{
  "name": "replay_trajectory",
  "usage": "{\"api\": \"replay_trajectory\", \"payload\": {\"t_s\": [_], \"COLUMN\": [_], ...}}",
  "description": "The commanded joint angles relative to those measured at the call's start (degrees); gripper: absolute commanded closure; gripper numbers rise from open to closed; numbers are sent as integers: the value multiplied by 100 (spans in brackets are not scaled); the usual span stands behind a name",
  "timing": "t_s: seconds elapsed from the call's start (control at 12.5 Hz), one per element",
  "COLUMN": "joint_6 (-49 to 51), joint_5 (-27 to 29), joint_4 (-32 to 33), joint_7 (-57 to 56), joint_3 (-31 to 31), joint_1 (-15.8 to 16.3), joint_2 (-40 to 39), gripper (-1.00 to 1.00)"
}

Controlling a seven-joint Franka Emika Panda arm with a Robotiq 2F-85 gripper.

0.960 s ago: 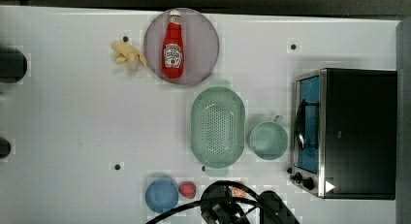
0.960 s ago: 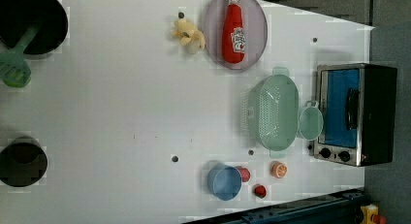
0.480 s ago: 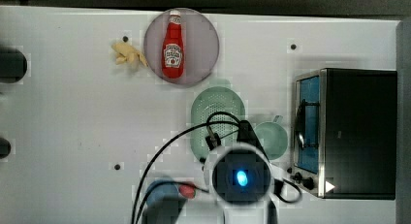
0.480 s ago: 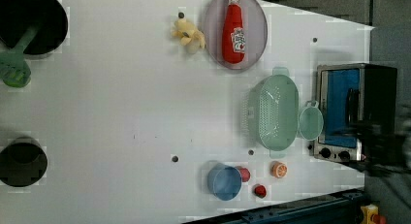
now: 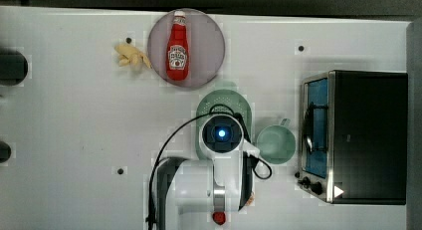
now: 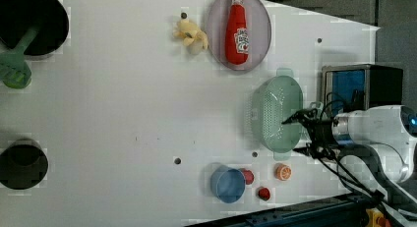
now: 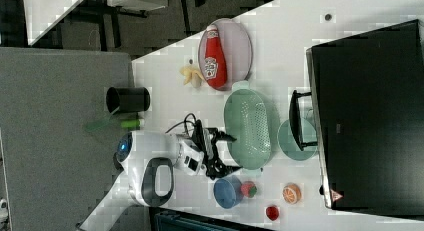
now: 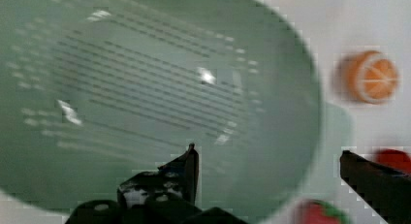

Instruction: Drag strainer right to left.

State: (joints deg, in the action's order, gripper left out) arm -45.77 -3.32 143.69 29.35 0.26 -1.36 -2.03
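Note:
The strainer (image 5: 222, 98) is a pale mint-green oval colander with small holes, lying on the white table beside the cup (image 5: 275, 144); it also shows in the left view (image 6: 274, 113) and the right view (image 7: 248, 127). My arm's wrist (image 5: 221, 134) hangs over its near half in the top view. The gripper (image 6: 295, 135) is open and sits above the strainer's end near the toy fruit. In the wrist view the strainer (image 8: 145, 78) lies right under the gripper (image 8: 269, 158): one finger (image 8: 190, 161) is over the inside, the other (image 8: 363, 173) outside the rim.
A toaster oven (image 5: 358, 135) stands beyond the cup. A grey plate (image 5: 204, 56) with a ketchup bottle (image 5: 176, 48) lies close to the strainer's far end, a yellow toy (image 5: 132, 56) next to it. A blue bowl (image 6: 227, 184), orange slice (image 6: 282, 172) and strawberry (image 6: 247, 176) sit nearby.
The arm has come in from the top view's bottom edge and moved over the strainer, lowering the open gripper toward its rim. The strainer has not shifted.

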Motion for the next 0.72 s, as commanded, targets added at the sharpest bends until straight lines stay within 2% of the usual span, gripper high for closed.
{"api": "replay_trajectory", "payload": {"t_s": [0.08,0.48,0.72], "joint_6": [-740,-2028,-2517], "joint_5": [39,44,44], "joint_4": [-155,-153,-157], "joint_7": [707,1880,1958], "joint_3": [22,65,150], "joint_1": [102,178,278], "joint_2": [-290,-1346,-1683], "gripper": [-100,-100,-100]}}
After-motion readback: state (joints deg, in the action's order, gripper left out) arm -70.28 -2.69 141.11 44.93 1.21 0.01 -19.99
